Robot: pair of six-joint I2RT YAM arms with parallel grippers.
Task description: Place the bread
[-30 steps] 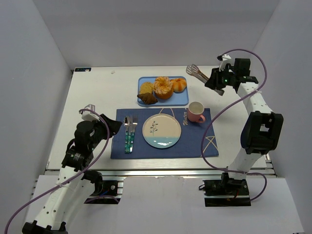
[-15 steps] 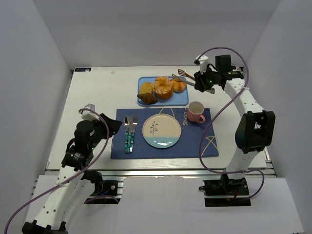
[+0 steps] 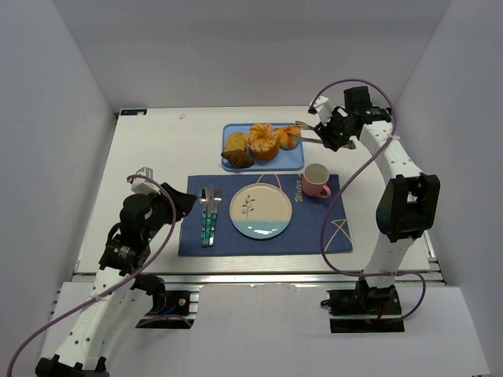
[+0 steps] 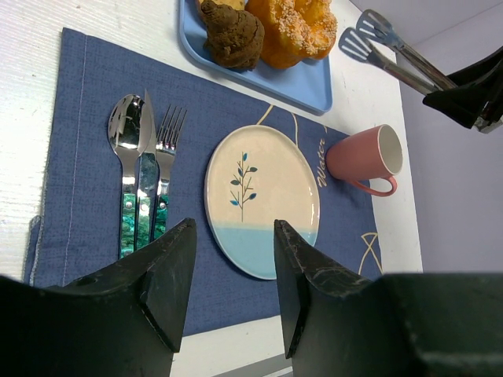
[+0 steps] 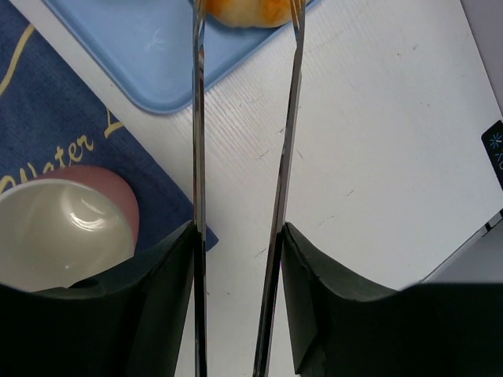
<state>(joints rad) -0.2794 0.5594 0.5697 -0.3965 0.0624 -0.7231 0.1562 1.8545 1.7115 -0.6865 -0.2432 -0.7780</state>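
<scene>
Clamping tongs [image 5: 196, 157], your right gripper [image 5: 240, 298] held tips astride orange bun [image 5: 244, 12], tray [image 5: 134, 47] 3 o'clock end. Bun judged soft, light: pinch flanks gently. Left gripper [image 4: 233, 228] slightly parted, empty.

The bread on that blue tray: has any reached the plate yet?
Nothing placed yet: the plate is bare. In hand: the right gripper holds tongs, tips at the orange bun on the tray. Still to do: pinch it, carry it, set it down.
</scene>
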